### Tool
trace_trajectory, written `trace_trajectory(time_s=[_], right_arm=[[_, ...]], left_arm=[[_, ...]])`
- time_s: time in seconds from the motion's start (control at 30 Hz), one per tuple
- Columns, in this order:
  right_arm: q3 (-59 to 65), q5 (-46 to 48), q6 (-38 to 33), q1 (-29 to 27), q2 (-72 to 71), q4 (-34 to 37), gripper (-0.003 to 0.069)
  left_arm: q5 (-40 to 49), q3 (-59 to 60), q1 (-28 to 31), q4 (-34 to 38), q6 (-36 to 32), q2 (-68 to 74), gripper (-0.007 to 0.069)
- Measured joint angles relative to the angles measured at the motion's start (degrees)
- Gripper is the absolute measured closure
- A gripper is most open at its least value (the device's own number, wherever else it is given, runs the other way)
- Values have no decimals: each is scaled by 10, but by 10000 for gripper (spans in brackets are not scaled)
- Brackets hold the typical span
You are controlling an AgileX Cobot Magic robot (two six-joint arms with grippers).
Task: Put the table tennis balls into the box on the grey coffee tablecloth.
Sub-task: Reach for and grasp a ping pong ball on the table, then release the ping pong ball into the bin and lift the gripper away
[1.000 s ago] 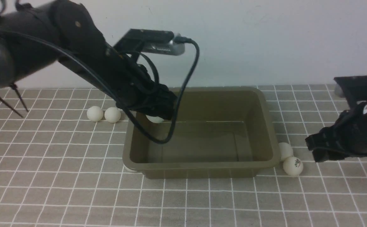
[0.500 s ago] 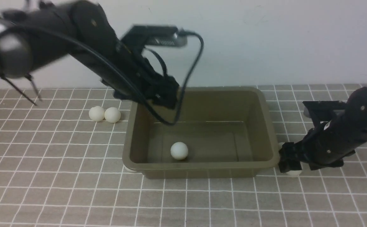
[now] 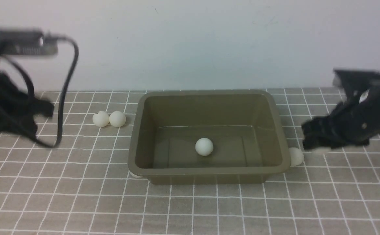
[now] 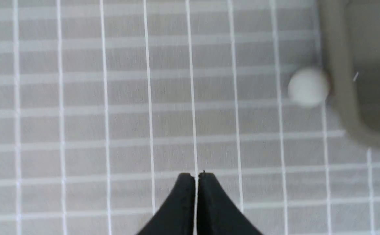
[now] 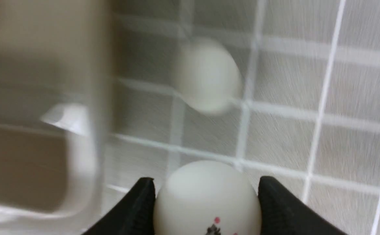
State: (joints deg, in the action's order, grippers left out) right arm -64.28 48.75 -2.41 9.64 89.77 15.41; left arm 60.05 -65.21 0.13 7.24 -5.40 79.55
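Observation:
The olive-brown box (image 3: 279, 130) sits mid-cloth on the grey coffee tablecloth (image 3: 209, 209). One table tennis ball (image 3: 204, 146) lies inside it. Two balls (image 3: 100, 118) (image 3: 117, 118) lie left of the box, one (image 3: 296, 156) touches its right front corner, and one (image 3: 134, 175) peeks out under its left front corner. My right gripper (image 3: 318, 145) is shut on a logo ball (image 5: 207, 199) held above the cloth right of the box (image 5: 30, 147); the loose ball (image 5: 207, 75) lies ahead. My left gripper (image 4: 196, 176) is shut and empty over bare cloth, far left (image 3: 43, 109); its view shows a ball (image 4: 308, 87) against the box rim (image 4: 336, 81).
A pale wall (image 3: 209, 42) rises behind the cloth. The left arm's cable (image 3: 67, 81) loops down at the far left. Gridded cloth runs in front of the box to the near edge.
The left gripper dropped its ball into the box and swung far left; the ball rolled toward the box's middle. The right gripper closed on the logo ball and lifted it.

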Motion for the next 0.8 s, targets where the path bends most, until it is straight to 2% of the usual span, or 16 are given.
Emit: trace_trajectory(time_s=[0.1, 0.13, 0.23, 0.3, 0.33, 0.37, 0.4, 0.5, 0.53, 0.63, 0.67, 0.8], right_arm=[[-38, -7, -19, 25, -15, 25, 294], [-70, -5, -26, 41, -5, 39, 294], [-110, 7, -28, 57, 31, 46, 294], [-150, 27, -28, 68, 76, 46, 290], [-164, 37, -28, 69, 93, 46, 274], [-189, 57, -28, 71, 123, 45, 221], [-192, 59, -28, 72, 123, 45, 221], [-223, 81, -28, 72, 157, 34, 94], [-238, 91, -24, 72, 162, 13, 40], [-246, 92, -14, 72, 157, -27, 11], [-249, 96, 11, 70, 146, -83, 13], [-248, 122, 69, 34, 135, -165, 69]], left_arm=[[-51, 62, -2, 28, -29, 17, 629], [-102, 93, -10, 64, -61, 40, 621], [-147, 104, -21, 115, -104, 69, 587], [-175, 105, -28, 161, -133, 95, 532], [-182, 105, -30, 178, -143, 101, 507], [-192, 105, -32, 204, -162, 116, 459], [-194, 105, -32, 210, -167, 118, 452], [-201, 105, -33, 245, -201, 135, 351], [-201, 105, -33, 255, -217, 140, 307], [-203, 105, -33, 268, -236, 145, 251], [-205, 105, -33, 271, -243, 147, 223], [-207, 105, -33, 272, -250, 147, 205]])
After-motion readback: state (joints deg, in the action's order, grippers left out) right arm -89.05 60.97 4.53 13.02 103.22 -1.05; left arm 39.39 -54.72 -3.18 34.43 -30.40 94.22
